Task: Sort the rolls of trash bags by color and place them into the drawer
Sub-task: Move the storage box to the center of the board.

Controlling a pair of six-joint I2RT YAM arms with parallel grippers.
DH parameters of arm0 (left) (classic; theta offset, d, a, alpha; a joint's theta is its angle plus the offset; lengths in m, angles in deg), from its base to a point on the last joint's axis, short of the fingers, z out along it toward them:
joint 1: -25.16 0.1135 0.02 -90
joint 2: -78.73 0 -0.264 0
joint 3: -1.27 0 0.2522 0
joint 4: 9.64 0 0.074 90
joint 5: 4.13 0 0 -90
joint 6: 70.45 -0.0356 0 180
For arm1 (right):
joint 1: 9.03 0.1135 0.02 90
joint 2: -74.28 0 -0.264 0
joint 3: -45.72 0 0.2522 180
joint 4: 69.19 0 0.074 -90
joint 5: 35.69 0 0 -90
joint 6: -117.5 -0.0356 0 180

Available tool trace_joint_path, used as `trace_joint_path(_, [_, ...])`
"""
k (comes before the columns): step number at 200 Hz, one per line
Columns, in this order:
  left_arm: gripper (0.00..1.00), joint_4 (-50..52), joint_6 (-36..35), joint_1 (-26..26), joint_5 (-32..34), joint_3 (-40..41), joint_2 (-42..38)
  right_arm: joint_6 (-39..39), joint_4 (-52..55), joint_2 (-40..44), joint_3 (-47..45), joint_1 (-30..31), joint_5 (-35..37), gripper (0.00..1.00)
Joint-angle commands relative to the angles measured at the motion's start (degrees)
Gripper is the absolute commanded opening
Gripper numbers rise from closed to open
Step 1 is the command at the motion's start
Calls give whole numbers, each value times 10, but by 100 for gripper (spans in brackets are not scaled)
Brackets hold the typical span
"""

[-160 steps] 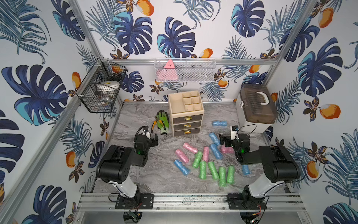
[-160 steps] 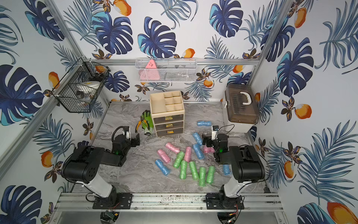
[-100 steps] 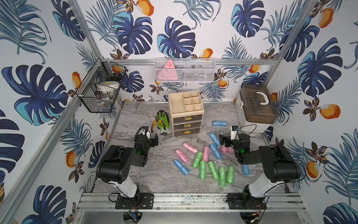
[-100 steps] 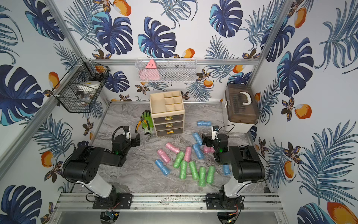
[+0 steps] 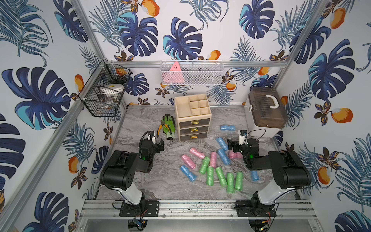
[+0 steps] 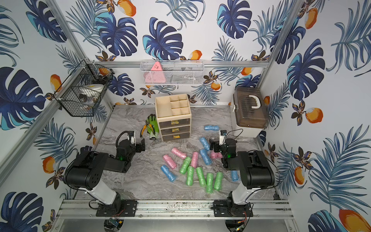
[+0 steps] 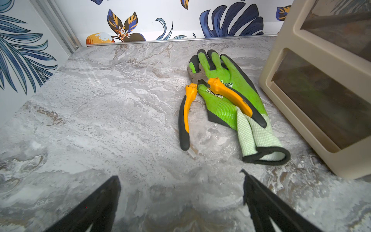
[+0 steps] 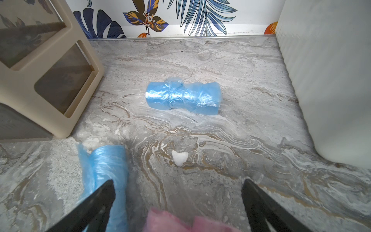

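Several rolls of trash bags lie loose on the marble table in both top views: pink ones, blue ones and green ones. One blue roll lies apart, nearer the back. The beige drawer unit stands behind them with its three drawers shut. My right gripper is open and low over the table, with a blue roll beside one finger and pink rolls just under it. My left gripper is open and empty, left of the drawers.
A green work glove with orange-handled pliers on it lies left of the drawer unit. A white box with a brown lid stands at the back right. A black wire basket and a white mesh shelf hang on the walls.
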Motion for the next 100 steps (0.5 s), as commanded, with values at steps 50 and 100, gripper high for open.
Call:
trace_joint_path(50, [99,-16,-12,-3,3,1,-4,-24,1,0,10,0,41,100])
trace_joint_path(100, [99,54,-20,4,-29,-21,-35,-51,50,49,16,0,115,100])
